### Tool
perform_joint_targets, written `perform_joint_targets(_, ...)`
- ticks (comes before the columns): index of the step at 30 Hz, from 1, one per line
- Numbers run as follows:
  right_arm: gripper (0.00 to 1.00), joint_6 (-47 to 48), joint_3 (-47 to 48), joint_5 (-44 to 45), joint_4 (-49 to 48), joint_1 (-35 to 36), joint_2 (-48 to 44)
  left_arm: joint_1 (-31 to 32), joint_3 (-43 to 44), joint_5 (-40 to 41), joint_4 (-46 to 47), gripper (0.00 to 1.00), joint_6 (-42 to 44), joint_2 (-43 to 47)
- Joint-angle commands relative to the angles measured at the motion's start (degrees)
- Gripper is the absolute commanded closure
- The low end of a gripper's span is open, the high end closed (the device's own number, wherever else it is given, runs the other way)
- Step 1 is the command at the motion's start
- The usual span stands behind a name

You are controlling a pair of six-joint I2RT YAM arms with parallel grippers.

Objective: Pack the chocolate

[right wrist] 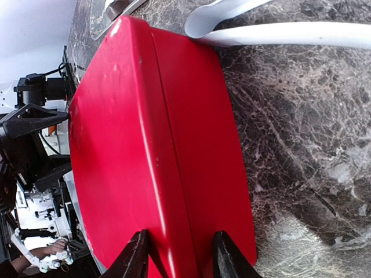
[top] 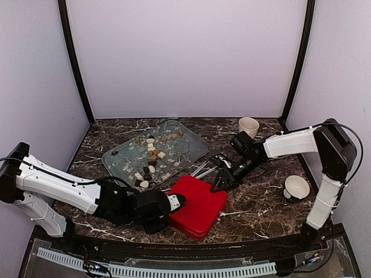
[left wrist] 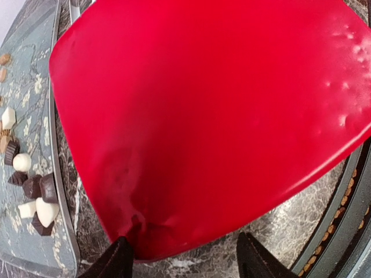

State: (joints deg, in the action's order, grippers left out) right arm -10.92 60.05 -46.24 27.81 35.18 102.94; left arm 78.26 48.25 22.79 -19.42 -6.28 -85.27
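Red box (left wrist: pixel 203 116) corner between wide left fingers (left wrist: pixel 116 260); right fingers (right wrist: pixel 136 255) narrow on rim, grip unclear. Opening step, likely; next: lift it open.

Dark marbled worktop (top: pixel 261 202): a patterned glass tray (top: pixel 194 142) left of centre, a red box (top: pixel 200 205) at lower centre, a pair of light tongs between them, a beige cup (top: pixel 248 126) upper right, a white cup (top: pixel 297 187) far right.
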Motion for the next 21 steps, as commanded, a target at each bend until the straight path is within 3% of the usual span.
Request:
perform_joint_targets(1,0.65,-1.67,-3.71,0.95,1.65,0.24,0.33,-0.37,-1.93,-0.88,-4.99,0.37,-6.33,2.89)
perform_joint_targets(6,0.60,-1.50,-4.78,0.87,1.09,0.20,-1.16,-0.30,-2.64,-2.49,-4.83,0.37,-7.44,5.22)
perform_joint_targets(11,0.43,-2.47,-3.11,1.32,1.96,0.20,-3.84,-0.02,-2.72,-3.58,-4.57,0.38,-7.75,5.67)
perform_joint_targets(21,0.38,-2.65,-1.35,5.42,6.02,-0.01,-8.58,5.52,-2.50,-2.33,-4.31,0.38,-9.96,5.37)
